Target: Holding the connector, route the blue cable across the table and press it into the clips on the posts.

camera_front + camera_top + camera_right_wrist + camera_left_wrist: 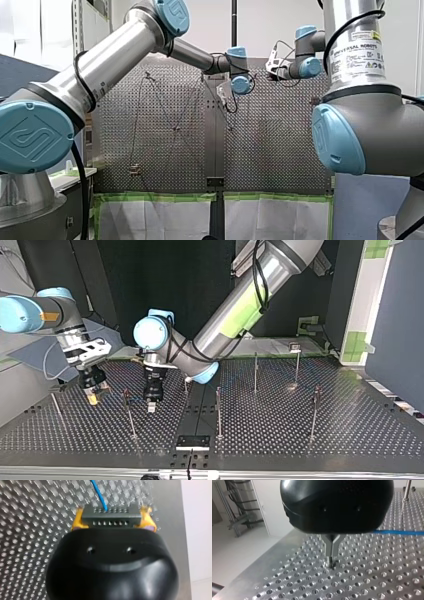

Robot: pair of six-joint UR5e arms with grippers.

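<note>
Connector clamped, blue cable attached, posts standing.
The connector is seen as a dark rectangular block with two rows of small holes, held level between the yellow pads of the right gripper, over the perforated table. The thin blue cable is seen leaving the block's far row and running straight away across the table. Slim metal posts are stood upright, well apart; small clips can be made out on top of some.
</note>
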